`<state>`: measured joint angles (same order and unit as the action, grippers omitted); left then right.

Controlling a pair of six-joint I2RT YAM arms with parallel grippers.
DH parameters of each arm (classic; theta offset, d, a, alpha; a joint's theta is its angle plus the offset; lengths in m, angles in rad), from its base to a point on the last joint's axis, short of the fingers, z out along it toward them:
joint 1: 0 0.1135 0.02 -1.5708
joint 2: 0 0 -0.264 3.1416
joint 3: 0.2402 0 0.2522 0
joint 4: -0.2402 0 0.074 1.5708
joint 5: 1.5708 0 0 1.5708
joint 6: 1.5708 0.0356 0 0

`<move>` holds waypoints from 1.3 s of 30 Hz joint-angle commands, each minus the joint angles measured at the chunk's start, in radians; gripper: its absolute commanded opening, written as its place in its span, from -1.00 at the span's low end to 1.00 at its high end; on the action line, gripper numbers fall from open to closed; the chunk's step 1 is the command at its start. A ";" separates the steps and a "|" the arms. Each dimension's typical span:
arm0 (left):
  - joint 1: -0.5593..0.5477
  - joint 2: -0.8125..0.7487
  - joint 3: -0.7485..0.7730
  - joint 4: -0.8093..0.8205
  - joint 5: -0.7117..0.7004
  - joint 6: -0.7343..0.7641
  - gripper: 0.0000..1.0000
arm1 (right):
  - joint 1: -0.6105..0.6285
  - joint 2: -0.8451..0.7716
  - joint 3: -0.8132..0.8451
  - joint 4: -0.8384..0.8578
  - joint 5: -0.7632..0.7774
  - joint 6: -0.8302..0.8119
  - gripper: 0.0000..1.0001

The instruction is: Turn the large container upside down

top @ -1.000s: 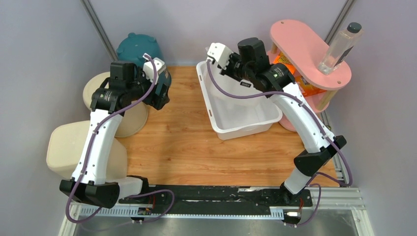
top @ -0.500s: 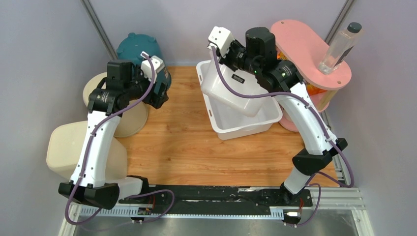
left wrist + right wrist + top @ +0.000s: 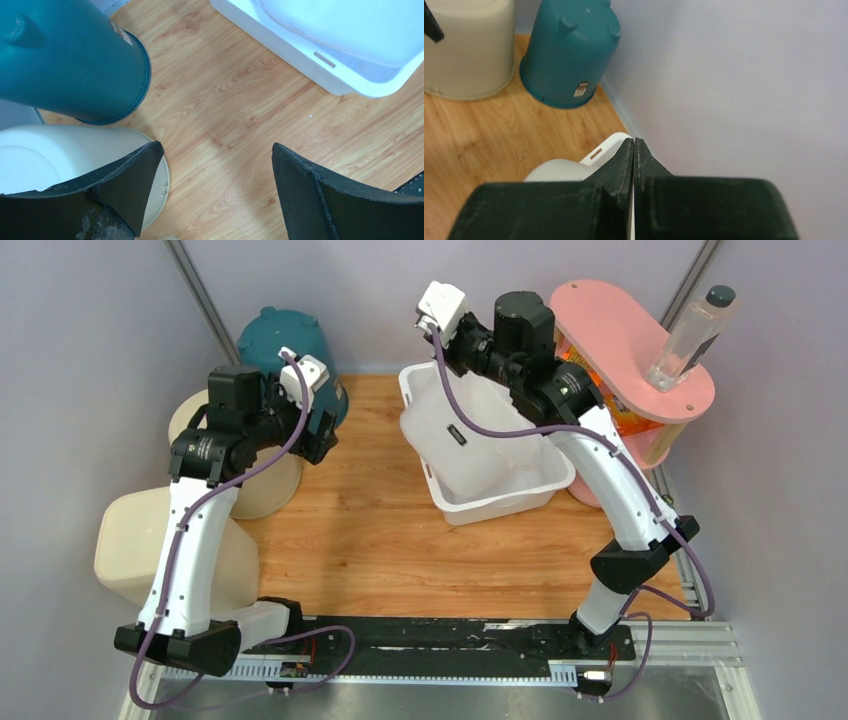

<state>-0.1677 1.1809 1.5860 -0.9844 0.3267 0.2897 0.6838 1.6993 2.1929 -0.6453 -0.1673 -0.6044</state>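
Two white containers stand at the back right. The lower white bin (image 3: 500, 502) rests on the wooden table. My right gripper (image 3: 480, 365) is shut on nothing above the upper white container (image 3: 440, 450), which rests tilted on the lower bin. In the right wrist view the fingers (image 3: 634, 142) are pressed together, with the container's rounded white side (image 3: 556, 171) below. My left gripper (image 3: 322, 428) is open and empty above the table (image 3: 215, 150), left of the bins (image 3: 320, 67).
An upturned teal bucket (image 3: 285, 335) and a cream bucket (image 3: 245, 465) stand by the left gripper. A cream tub (image 3: 130, 540) is at the left edge. A pink two-level stand (image 3: 620, 330) with a bottle (image 3: 690, 335) and an orange packet (image 3: 622, 412) stands at the right.
My right gripper has lifted the upper white container out of the lower bin and tipped it steeply towards the left. The left arm has drawn back a little to the left.
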 commanded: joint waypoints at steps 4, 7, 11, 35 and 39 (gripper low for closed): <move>0.004 -0.035 0.002 0.008 0.003 0.004 0.83 | 0.004 0.053 0.219 0.104 -0.032 0.052 -1.00; 0.004 -0.048 -0.011 0.008 -0.005 0.012 0.83 | 0.023 0.037 0.179 0.119 -0.021 0.033 -1.00; 0.004 -0.061 -0.029 0.012 -0.009 0.014 0.83 | 0.023 -0.002 -0.013 0.096 0.066 0.161 -0.30; 0.005 -0.079 -0.097 0.017 0.003 0.004 0.84 | -0.059 0.158 -0.137 0.035 0.187 0.494 0.51; 0.004 -0.087 -0.106 0.016 0.005 0.010 0.84 | -0.077 0.167 -0.132 0.034 0.101 0.526 0.14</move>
<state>-0.1677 1.1275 1.4849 -0.9836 0.3225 0.2905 0.6193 1.8755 2.0113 -0.6361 0.0051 -0.1452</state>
